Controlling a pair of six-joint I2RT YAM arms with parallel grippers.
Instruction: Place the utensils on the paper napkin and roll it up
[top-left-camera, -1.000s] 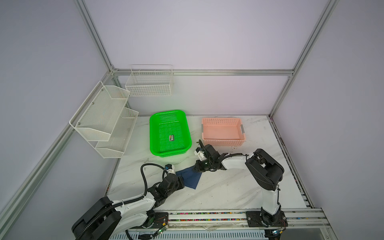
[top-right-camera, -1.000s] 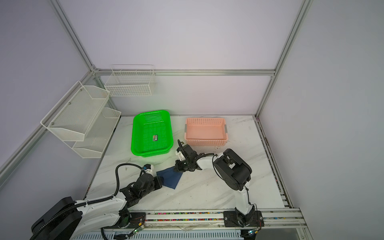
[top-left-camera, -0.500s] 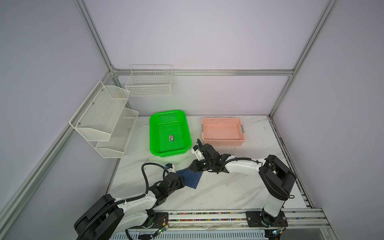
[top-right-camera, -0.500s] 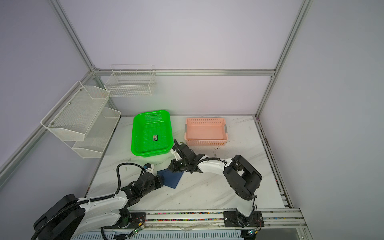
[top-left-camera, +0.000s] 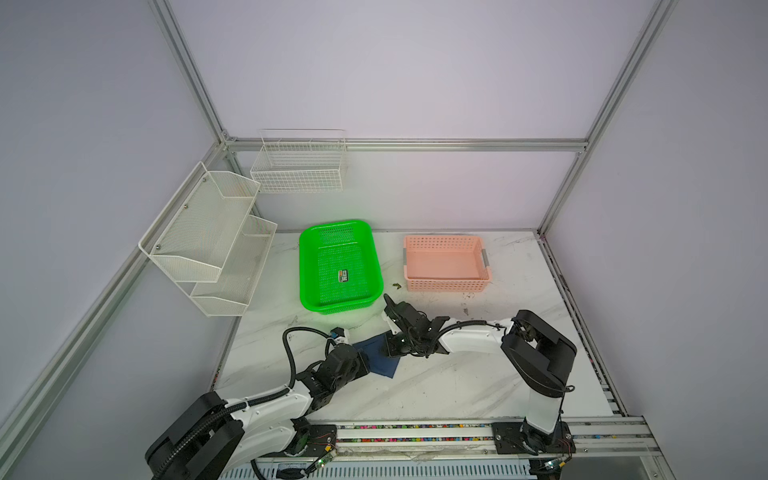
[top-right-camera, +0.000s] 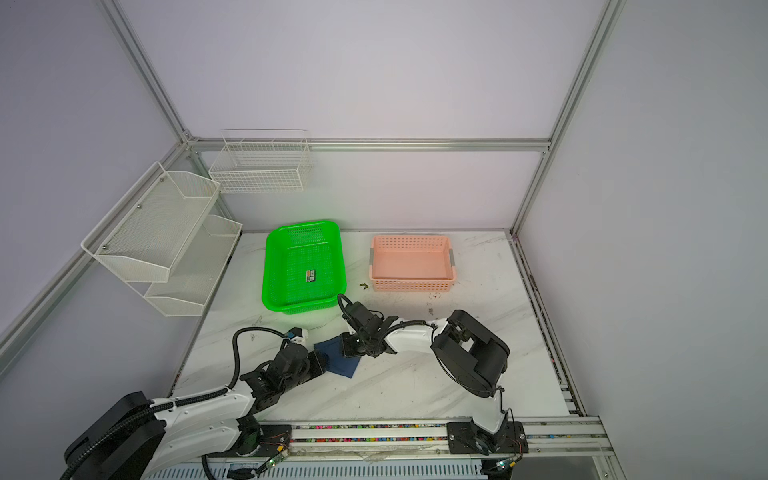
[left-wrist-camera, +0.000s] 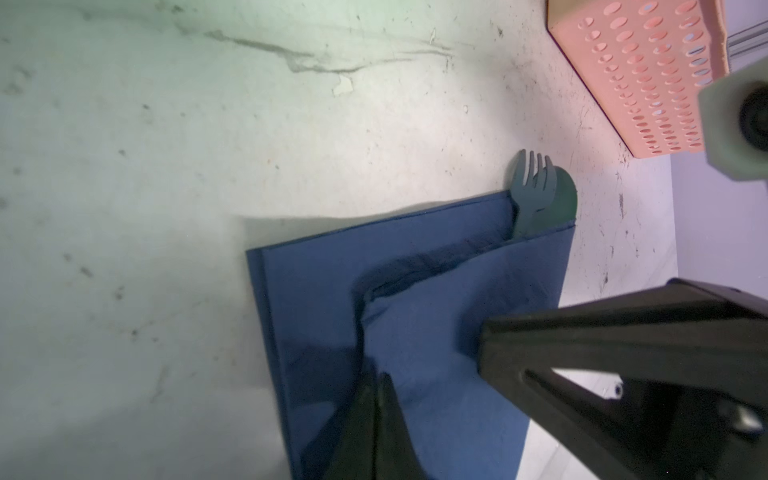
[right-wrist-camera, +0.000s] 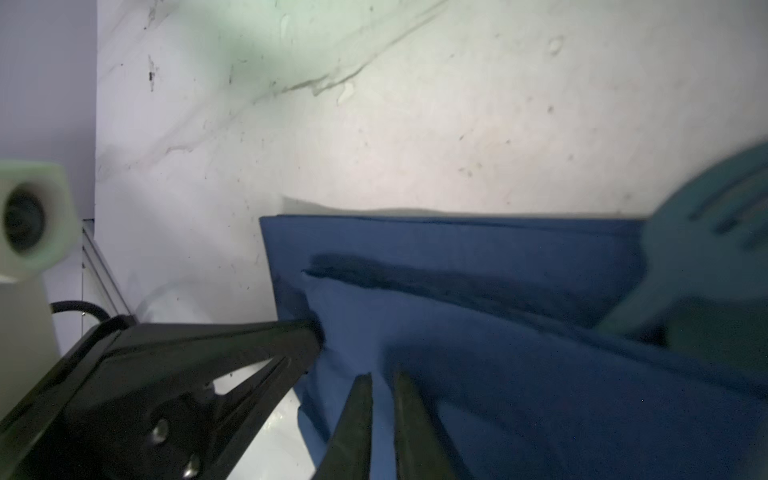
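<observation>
White marble worktop (top-left-camera: 457, 386) in pale-walled framed booth (top-left-camera: 407, 144), left claw (left-wrist-camera: 376, 399) pinched tight on folded paper napkin (left-wrist-camera: 316, 299), right claw (right-wrist-camera: 384, 399) barely parted, tips resting on it

Left jaws pinched together, right jaws slightly apart, both low

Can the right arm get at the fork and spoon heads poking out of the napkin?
Likely yes. The fork and spoon heads lie bare past the napkin edge, nothing on top. The right claw is over the napkin, slightly open; the left claw sits at the opposite end, out of the way.
</observation>
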